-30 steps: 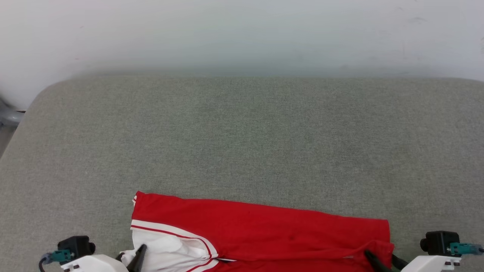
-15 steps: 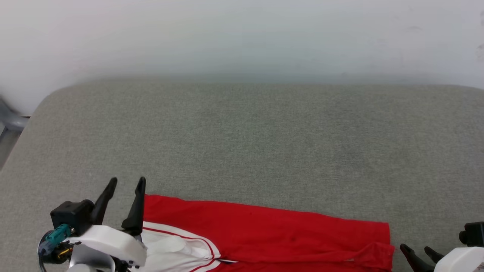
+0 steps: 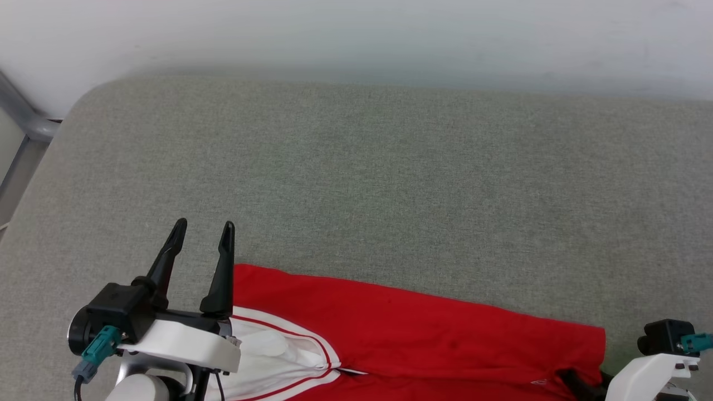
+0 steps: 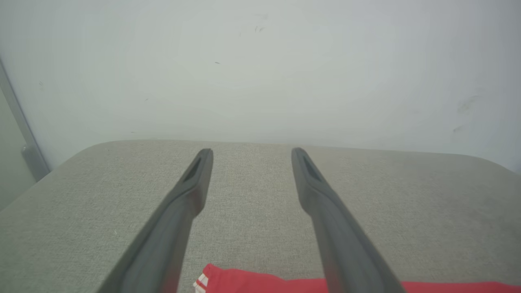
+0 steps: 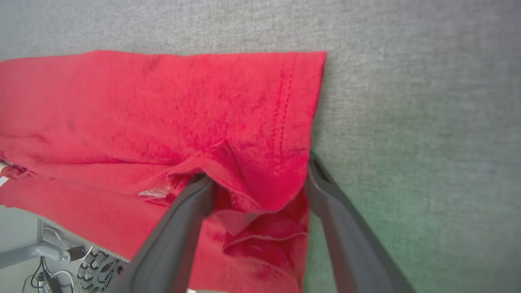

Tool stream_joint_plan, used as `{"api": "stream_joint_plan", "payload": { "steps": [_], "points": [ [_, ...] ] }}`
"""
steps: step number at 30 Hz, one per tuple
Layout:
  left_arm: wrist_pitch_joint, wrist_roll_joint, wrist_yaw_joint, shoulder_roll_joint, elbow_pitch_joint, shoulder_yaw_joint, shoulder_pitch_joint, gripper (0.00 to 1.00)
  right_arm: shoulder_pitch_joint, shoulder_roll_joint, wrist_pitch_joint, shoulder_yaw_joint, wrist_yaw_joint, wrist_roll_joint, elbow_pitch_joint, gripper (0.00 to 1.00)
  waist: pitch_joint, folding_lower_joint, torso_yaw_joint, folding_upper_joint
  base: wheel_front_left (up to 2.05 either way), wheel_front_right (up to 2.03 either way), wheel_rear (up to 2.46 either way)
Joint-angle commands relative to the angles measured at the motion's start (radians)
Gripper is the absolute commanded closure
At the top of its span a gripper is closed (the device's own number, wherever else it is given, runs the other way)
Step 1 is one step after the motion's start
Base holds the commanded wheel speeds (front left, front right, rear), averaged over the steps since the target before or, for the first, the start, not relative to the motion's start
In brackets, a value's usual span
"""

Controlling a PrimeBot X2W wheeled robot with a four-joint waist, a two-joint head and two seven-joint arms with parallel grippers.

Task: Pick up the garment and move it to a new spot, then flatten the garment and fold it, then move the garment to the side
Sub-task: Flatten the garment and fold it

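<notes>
The left pincer (image 3: 203, 226) hovers above the near left part of a grey fabric-covered desk (image 3: 390, 184), its two long dark fingers spread wide apart and pointing towards the far wall (image 3: 356, 33). Nothing is between them. In the left wrist view the gap between the fingers frames bare grey fabric, and the garment's (image 4: 260, 283) far left corner shows just below them. In the head view the inner finger overlaps that same corner, though it does not touch the cloth. The right pincer (image 5: 258, 171) sits at the garment's opposite end, with its fingers also spread wide. A loose fold of red cloth at the hemmed corner lies between them. One fingertip is tucked under the fold and the other rests against the outer edge of the cloth. The cloth drapes slack there and is not pinched. The garment (image 3: 423, 340) is a bright red shirt that lies stretched sideways along the near edge of the desk, fairly flat, with soft creases near the right end. A white sleeve section (image 3: 273, 351) edged with thin red stripes lies at its left end, just beside the left arm's white wrist housing. A grey metal frame (image 3: 25, 120) stands past the desk's far left corner.
</notes>
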Motion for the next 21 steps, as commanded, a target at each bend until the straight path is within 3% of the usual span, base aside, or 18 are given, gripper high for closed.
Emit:
{"api": "stream_joint_plan", "payload": {
  "steps": [1,4,5,6,10,21],
  "points": [
    [-0.004,0.006,-0.004,0.000,-0.005,0.005,0.002,0.00,-0.007,0.012,0.008,0.015,-0.001,0.005,0.020,0.00,0.014,0.0000,0.010,0.0000,0.00,0.00,0.00],
    [-0.005,0.017,-0.008,-0.011,-0.004,0.006,0.004,0.00,0.006,0.028,0.057,0.050,-0.001,0.024,0.073,0.00,0.026,0.0000,0.017,0.0000,0.00,0.00,0.00],
    [-0.005,0.019,-0.010,-0.014,0.002,0.004,0.007,0.00,0.011,0.035,0.078,0.059,-0.001,0.032,0.089,0.69,0.029,0.0000,0.019,0.0000,0.00,0.00,0.00],
    [-0.005,0.021,-0.013,-0.016,0.003,0.004,0.006,0.00,0.015,0.040,0.085,0.068,0.000,0.039,0.096,0.97,0.030,0.0000,0.020,0.0000,0.00,0.00,0.00],
    [-0.005,0.021,-0.019,-0.025,0.011,0.010,0.010,0.00,0.007,0.045,0.069,0.065,0.000,0.039,0.085,1.00,0.025,0.0000,0.016,0.0000,0.00,0.00,0.00],
    [0.006,0.031,-0.004,-0.009,0.026,0.010,0.050,0.00,-0.027,-0.026,0.046,-0.008,-0.001,0.050,-0.019,1.00,-0.072,0.0000,-0.035,0.0000,0.00,0.00,0.00]
  ]
}}
